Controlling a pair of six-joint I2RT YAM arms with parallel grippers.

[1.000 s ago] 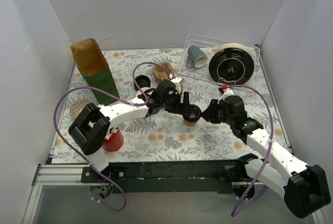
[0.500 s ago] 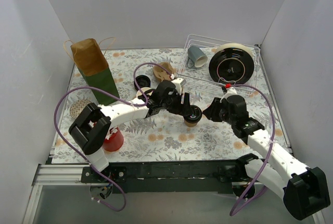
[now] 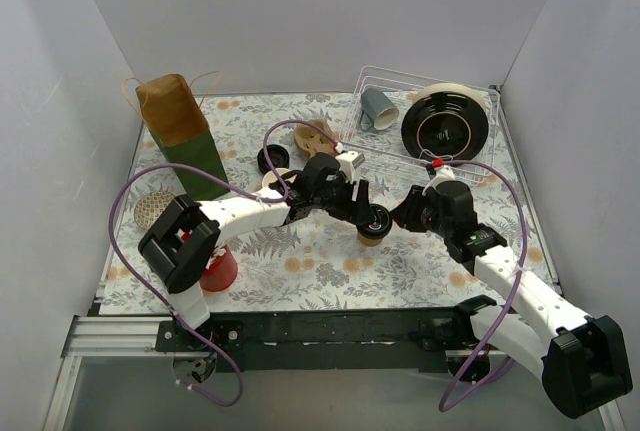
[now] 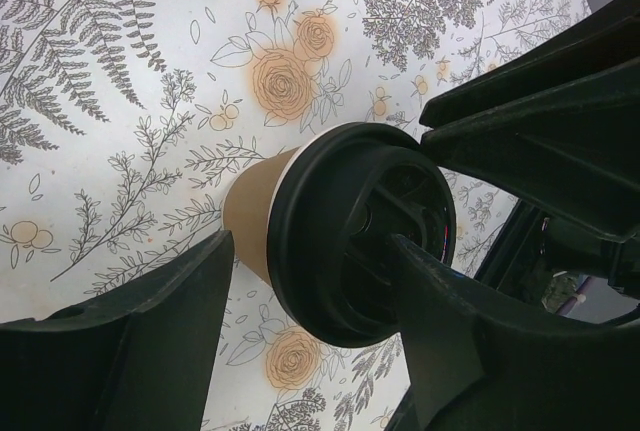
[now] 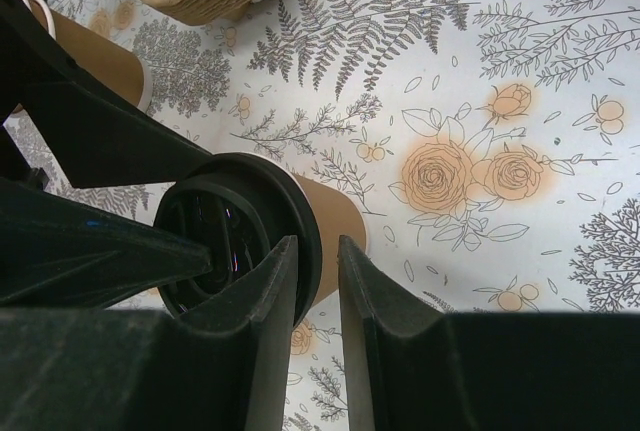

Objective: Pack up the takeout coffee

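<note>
A tan kraft cup with a black lid [image 3: 373, 223] stands on the floral mat between my two grippers. My left gripper [image 3: 362, 208] is open over it. In the left wrist view one finger [image 4: 440, 321] rests on the lid's top [image 4: 340, 241] and the other finger [image 4: 140, 351] is beside the cup wall. My right gripper [image 3: 402, 215] comes from the right, its fingers nearly together with the lid's rim [image 5: 312, 241] in the narrow gap. A second kraft cup [image 3: 274, 182], without a lid, stands behind my left arm. A loose black lid [image 3: 272, 158] lies near it.
A brown and green paper bag [image 3: 182, 136] stands at the back left. A pulp cup carrier [image 3: 316, 135] lies behind the cups. A wire rack [image 3: 480, 166] holds a grey-blue mug [image 3: 378, 108] and a black plate [image 3: 446, 122]. A red cup [image 3: 217, 269] stands front left.
The lidded cup and my left gripper have shifted slightly to the right. My right gripper has barely moved.
</note>
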